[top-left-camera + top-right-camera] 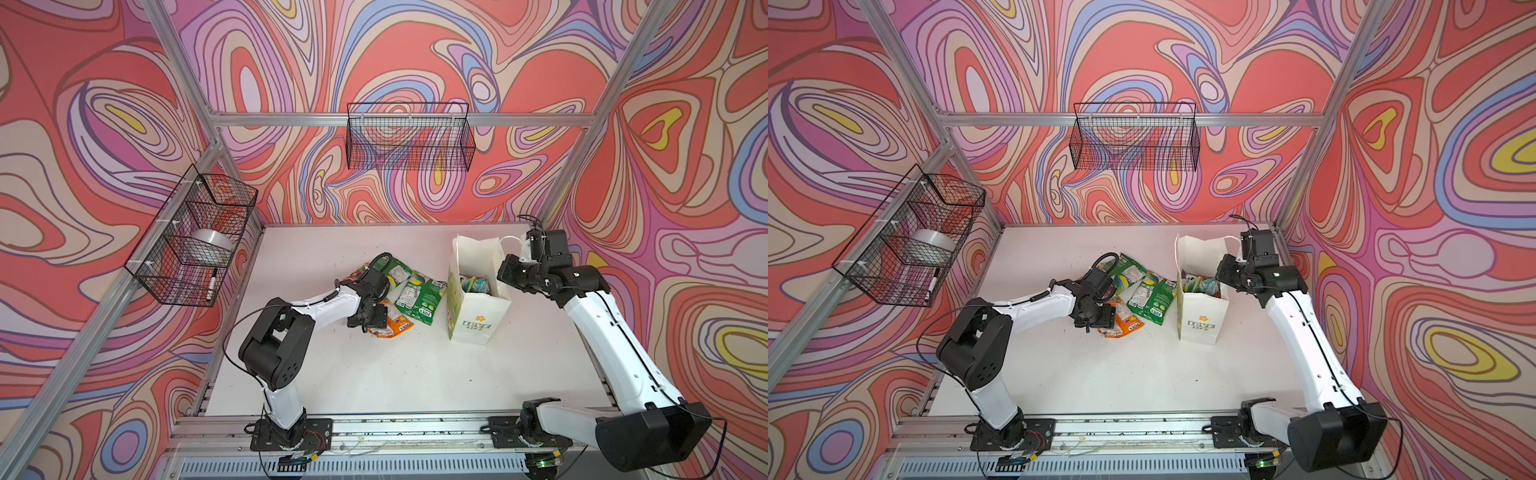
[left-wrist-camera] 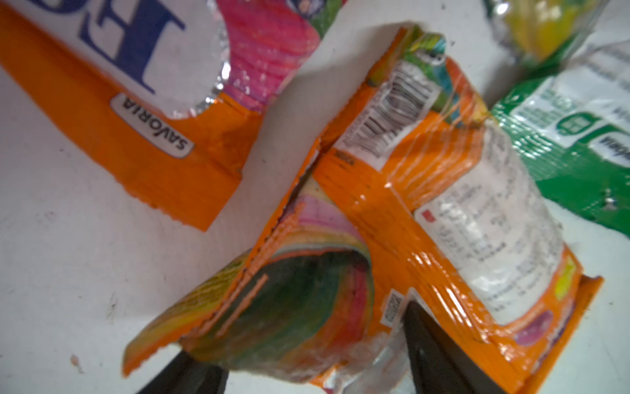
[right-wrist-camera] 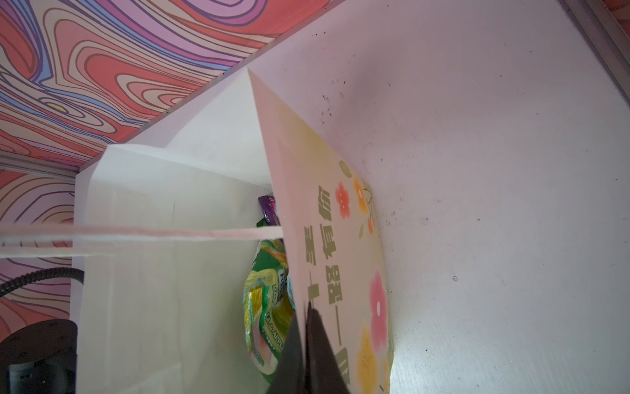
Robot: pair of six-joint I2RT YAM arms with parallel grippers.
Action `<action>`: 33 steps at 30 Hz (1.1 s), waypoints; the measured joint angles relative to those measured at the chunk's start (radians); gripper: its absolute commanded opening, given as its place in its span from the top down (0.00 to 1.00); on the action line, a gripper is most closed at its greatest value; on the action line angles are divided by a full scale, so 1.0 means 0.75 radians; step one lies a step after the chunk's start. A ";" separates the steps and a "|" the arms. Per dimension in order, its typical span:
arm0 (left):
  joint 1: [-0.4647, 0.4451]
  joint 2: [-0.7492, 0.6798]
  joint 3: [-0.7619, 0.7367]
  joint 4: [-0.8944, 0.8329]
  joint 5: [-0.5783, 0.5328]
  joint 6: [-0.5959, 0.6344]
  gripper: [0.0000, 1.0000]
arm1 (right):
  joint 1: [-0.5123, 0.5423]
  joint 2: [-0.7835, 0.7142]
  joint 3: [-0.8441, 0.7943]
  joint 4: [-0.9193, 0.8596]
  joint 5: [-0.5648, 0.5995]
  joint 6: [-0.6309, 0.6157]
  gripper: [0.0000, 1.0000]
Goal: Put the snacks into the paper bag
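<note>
Several snacks lie in a heap on the white table: green packets and two orange ones. My left gripper reaches down onto the nearer orange packet. In the left wrist view the left gripper has a black finger on each side of that packet's crumpled end. The white paper bag stands upright to the right with packets inside. My right gripper is shut on the bag's side wall, holding its mouth open.
A second orange packet and a green one lie close beside the one between my left gripper's fingers. A black wire basket hangs on the back wall. Another on the left wall holds a metal bowl and a marker.
</note>
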 measured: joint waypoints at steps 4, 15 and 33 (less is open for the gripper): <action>0.000 -0.003 -0.035 0.098 0.028 -0.011 0.53 | 0.000 -0.001 -0.002 0.002 -0.005 0.001 1.00; 0.001 -0.082 -0.184 0.345 0.069 -0.098 0.84 | 0.000 -0.019 -0.018 0.010 -0.010 0.001 1.00; 0.001 -0.513 -0.254 0.166 -0.049 -0.179 1.00 | 0.000 -0.024 -0.019 0.010 -0.010 -0.001 1.00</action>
